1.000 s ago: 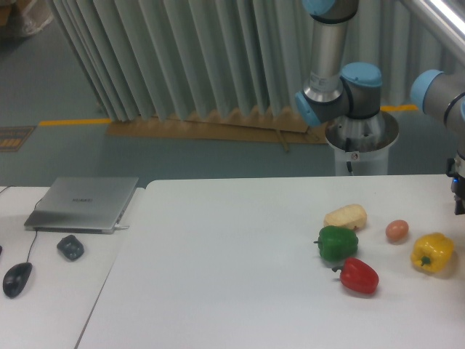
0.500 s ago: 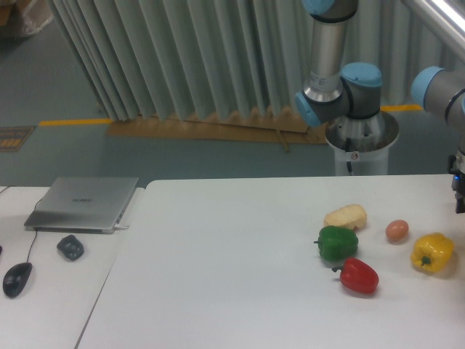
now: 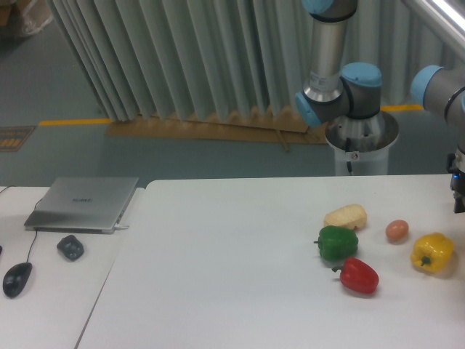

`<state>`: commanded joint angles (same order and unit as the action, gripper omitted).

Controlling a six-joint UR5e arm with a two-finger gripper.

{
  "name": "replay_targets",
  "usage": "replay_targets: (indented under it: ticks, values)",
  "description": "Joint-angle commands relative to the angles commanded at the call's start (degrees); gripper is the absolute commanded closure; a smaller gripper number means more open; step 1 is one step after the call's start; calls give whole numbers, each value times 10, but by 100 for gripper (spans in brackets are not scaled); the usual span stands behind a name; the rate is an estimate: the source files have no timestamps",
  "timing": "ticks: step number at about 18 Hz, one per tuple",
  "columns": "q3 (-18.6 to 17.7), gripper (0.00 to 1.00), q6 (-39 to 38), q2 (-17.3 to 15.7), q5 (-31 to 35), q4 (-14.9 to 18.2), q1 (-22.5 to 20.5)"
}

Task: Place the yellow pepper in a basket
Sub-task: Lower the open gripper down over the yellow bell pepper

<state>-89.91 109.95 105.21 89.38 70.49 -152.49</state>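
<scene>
The yellow pepper (image 3: pixel 432 252) lies on the white table (image 3: pixel 240 276) near the right edge, glossy and lobed. Only a dark sliver of my gripper's wrist (image 3: pixel 459 190) shows at the right frame edge, above and to the right of the pepper. Its fingers are cut off by the frame, so I cannot see how the jaws stand. No basket is in view.
A red pepper (image 3: pixel 359 275), a green pepper (image 3: pixel 337 243), a pale bread-like piece (image 3: pixel 346 216) and a small orange-pink egg-shaped thing (image 3: pixel 397 230) lie left of the yellow pepper. A laptop (image 3: pixel 82 203), a dark object (image 3: pixel 70 247) and a mouse (image 3: pixel 17 278) sit on the left desk.
</scene>
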Motion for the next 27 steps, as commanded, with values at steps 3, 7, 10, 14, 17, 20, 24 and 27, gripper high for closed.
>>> replay_targets:
  ticks: [3, 7, 10, 14, 17, 20, 24, 27]
  values:
    - [-3, 0, -11, -4, -3, 0, 2]
    - [-5, 0, -140, -14, -17, 0, 6]
    - [-31, 0, -280, -25, -16, -2, 16]
    - [-69, 0, -401, -39, -17, -3, 23]
    - [-75, 0, -507, -39, -17, -8, 38]
    - [-78, 0, -592, -31, -18, -32, 45]
    - [-78, 0, -604, -18, -18, -47, 48]
    - [-81, 0, -605, -4, -18, -49, 51]
